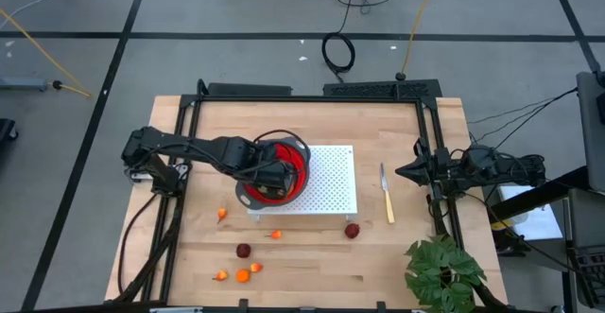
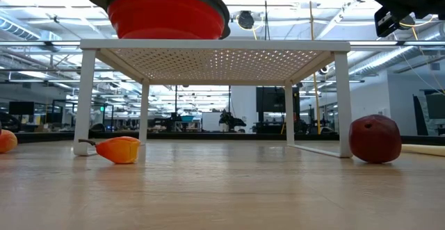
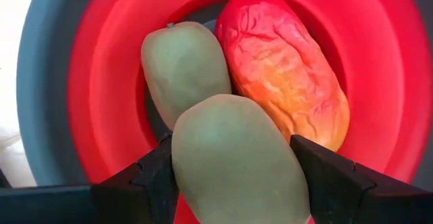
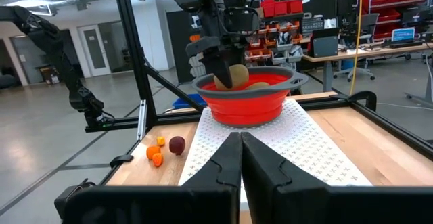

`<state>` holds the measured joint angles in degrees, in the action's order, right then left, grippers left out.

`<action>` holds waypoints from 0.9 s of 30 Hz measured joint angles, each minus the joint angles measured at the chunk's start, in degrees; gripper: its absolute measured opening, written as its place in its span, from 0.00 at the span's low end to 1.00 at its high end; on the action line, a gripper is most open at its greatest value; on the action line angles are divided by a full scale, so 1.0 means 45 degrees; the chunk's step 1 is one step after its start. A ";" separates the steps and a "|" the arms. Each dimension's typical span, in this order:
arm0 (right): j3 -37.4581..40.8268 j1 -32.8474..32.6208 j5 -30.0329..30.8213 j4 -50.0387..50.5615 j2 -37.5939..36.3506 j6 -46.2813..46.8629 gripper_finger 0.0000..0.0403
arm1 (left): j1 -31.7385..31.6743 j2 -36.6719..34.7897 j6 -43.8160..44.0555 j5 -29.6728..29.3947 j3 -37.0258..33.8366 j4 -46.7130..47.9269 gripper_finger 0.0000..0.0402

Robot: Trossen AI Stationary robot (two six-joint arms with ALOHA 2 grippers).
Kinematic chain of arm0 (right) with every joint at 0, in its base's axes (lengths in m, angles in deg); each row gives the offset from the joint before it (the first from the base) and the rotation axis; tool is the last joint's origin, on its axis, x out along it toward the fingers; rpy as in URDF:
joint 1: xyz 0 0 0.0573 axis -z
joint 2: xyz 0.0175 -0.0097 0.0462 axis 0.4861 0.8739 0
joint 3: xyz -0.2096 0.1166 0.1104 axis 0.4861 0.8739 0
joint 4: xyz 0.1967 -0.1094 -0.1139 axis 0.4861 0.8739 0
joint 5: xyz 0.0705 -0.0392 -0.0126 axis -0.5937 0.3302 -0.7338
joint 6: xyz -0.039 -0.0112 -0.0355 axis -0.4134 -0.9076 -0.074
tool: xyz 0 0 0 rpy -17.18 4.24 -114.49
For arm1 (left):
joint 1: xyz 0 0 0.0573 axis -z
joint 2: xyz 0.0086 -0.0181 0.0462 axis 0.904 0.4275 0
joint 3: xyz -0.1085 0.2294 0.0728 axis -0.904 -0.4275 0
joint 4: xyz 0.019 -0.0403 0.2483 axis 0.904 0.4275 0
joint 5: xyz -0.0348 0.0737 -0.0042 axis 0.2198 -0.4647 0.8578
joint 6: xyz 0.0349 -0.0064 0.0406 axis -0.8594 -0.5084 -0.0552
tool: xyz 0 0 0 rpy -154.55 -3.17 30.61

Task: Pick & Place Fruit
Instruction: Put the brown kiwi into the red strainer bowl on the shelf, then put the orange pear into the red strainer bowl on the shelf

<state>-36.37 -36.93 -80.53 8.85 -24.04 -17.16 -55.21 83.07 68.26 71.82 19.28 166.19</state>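
Wooden worktop (image 1: 312, 247) carries a perforated white rack (image 1: 326, 176); the left end effector (image 3: 233, 173) clamps an olive fruit (image 3: 233, 156) above the red bowl (image 1: 295, 166), at 9 o'clock of the rack, for dropping beside the mango (image 3: 287, 75). The right end effector (image 4: 240, 160) waits closed at 3 o'clock.

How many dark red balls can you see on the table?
2. One dark red ball sits by the white rack's corner. The other lies left of it, near the orange bits. None shows in the red bowl.
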 joint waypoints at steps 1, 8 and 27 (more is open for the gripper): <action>0.0000 0.0001 -0.0003 -0.0002 0.0001 0.0000 0.00 | 0.0000 0.0000 0.0003 0.0000 0.0000 -0.0015 0.62; 0.0002 -0.0001 -0.0003 -0.0004 0.0000 0.0000 0.00 | -0.0009 0.0000 -0.0100 -0.0005 0.0000 -0.0032 0.78; 0.0002 -0.0002 -0.0008 -0.0010 0.0001 0.0004 0.00 | -0.0351 -0.1641 -0.2998 0.0877 0.1042 0.0403 0.95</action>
<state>-36.36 -36.94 -80.57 8.81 -24.03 -17.15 -56.79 75.69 54.78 75.77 23.97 168.01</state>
